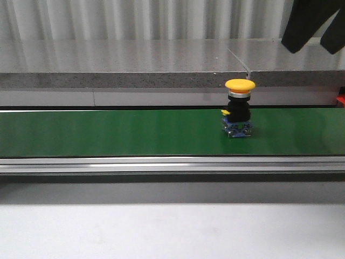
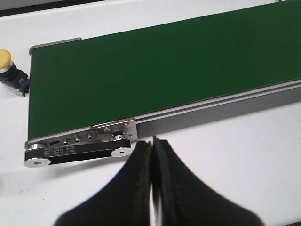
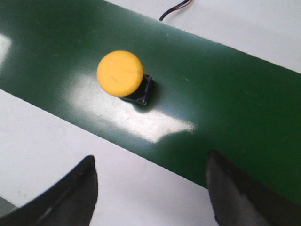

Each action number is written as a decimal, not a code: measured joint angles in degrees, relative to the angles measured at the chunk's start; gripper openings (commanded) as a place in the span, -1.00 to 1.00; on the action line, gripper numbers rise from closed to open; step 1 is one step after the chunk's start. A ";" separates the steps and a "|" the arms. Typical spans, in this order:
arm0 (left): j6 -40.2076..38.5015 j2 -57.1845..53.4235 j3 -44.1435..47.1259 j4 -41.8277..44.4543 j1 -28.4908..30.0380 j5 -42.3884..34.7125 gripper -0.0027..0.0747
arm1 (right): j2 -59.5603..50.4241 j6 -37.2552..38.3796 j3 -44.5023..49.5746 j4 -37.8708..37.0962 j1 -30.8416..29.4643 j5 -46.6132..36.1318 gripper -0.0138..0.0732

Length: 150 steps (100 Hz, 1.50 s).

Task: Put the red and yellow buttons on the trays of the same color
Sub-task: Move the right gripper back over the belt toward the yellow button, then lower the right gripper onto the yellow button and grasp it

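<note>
A yellow button [image 1: 240, 108] with a black body stands upright on the green conveyor belt [image 1: 108, 132], right of centre. My right gripper [image 1: 311, 49] hangs open above and to the right of it. In the right wrist view the same yellow button [image 3: 120, 74] sits on the belt ahead of the open right gripper [image 3: 150, 162], with nothing between the fingers. My left gripper [image 2: 153, 141] is shut on nothing, over the white table by the belt's end. A second yellow button [image 2: 9, 70] lies on the table beside that end. Red buttons and trays are out of view.
The belt's metal side rail [image 1: 172, 163] runs along its near edge, and a drive pulley bracket [image 2: 80, 143] sits at its end. A grey ledge [image 1: 135, 65] runs behind the belt. A cable [image 3: 176, 9] lies past the belt. Something red [image 1: 340, 100] shows at the right edge.
</note>
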 measured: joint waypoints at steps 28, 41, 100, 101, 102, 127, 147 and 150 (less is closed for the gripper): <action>0.00 0.00 0.00 0.00 0.00 0.00 -0.99 | 6.35 -1.68 0.00 0.09 0.08 0.45 0.61; 0.00 0.00 0.00 0.00 0.00 0.00 -0.99 | 8.76 -3.69 0.00 0.09 0.08 0.45 0.61; 0.00 0.00 0.00 0.00 0.00 0.00 -0.99 | 14.74 -5.14 0.00 0.13 0.08 -10.95 0.47; 0.00 0.00 0.00 0.00 0.00 0.00 -0.99 | 14.74 -5.14 0.00 0.13 0.08 -11.06 0.45; 0.00 0.00 0.00 0.00 0.00 0.00 -0.99 | 14.74 -5.14 0.00 0.13 0.08 -11.05 0.43; 0.00 0.00 0.00 0.00 0.00 0.00 -0.99 | 14.74 -5.25 0.00 0.22 0.08 -12.55 -0.13; 0.00 0.00 0.00 0.00 0.00 0.00 -0.99 | 14.64 -5.25 0.00 0.22 0.08 -13.09 -0.14; 0.00 0.00 0.00 0.00 0.00 0.00 -0.99 | 14.35 -5.25 0.00 0.22 0.08 -13.09 -0.14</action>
